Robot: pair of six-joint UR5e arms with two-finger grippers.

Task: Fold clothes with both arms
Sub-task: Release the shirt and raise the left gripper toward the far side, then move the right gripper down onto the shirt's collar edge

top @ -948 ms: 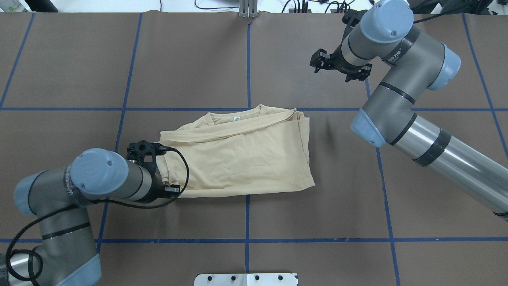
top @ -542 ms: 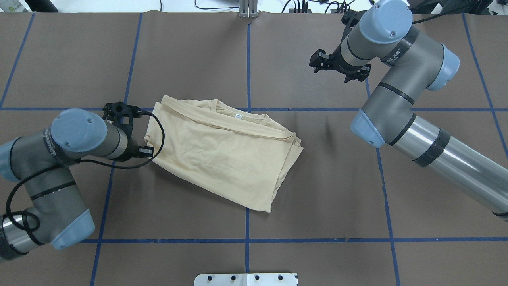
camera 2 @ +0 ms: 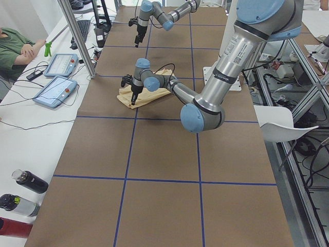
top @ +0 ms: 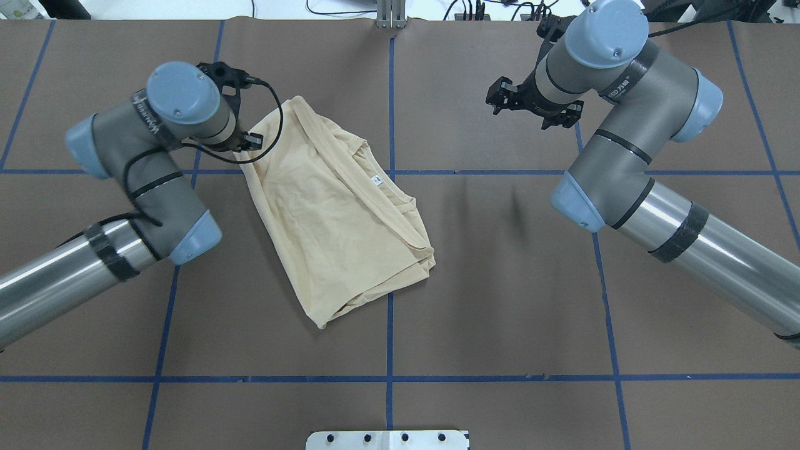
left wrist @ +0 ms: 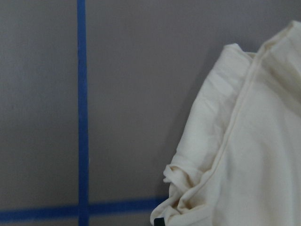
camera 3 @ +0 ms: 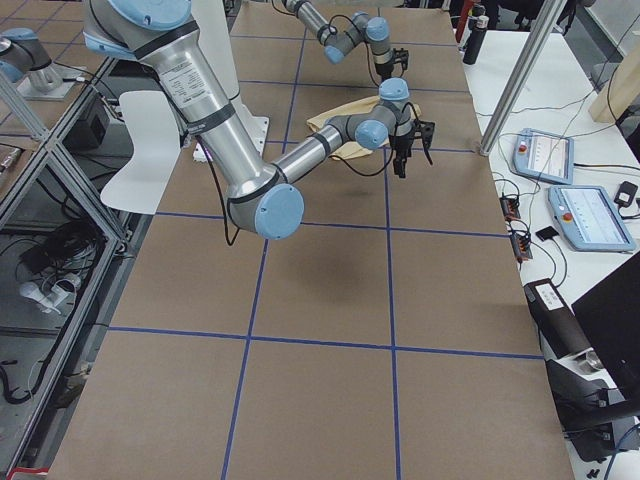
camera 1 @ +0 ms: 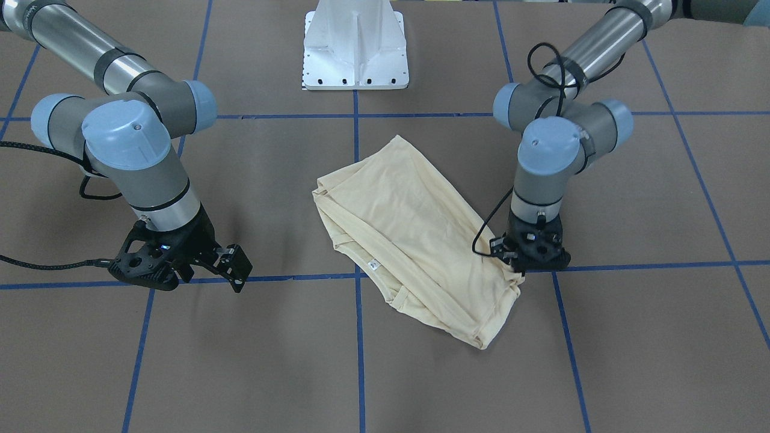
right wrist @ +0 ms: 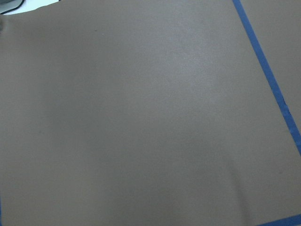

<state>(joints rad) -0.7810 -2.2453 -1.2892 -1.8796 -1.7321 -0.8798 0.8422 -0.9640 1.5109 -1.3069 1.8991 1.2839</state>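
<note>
The cream-yellow shirt (top: 337, 219) lies folded on the brown table, slanting from far left to near centre, its white neck label (top: 377, 180) facing up. No print shows. My left gripper (top: 242, 145) is shut on the shirt's far-left corner, low at the table. It shows in the front view (camera 1: 522, 270) at the shirt's (camera 1: 415, 234) edge. The left wrist view shows the bunched corner (left wrist: 193, 197). My right gripper (top: 531, 107) is open and empty, held above bare table far right of the shirt; it also shows in the front view (camera 1: 231, 270).
Blue tape lines (top: 390, 144) mark a grid on the brown table cover. The white base pedestal (camera 1: 355, 48) stands at the robot's side. Tablets (camera 2: 61, 64) and bottles (camera 2: 28, 180) lie on the white side bench, where a person sits.
My left arm has swung away from the robot with the shirt's corner in its grip, and the shirt has pivoted from lying crosswise to slanting. The right arm has stayed still.
</note>
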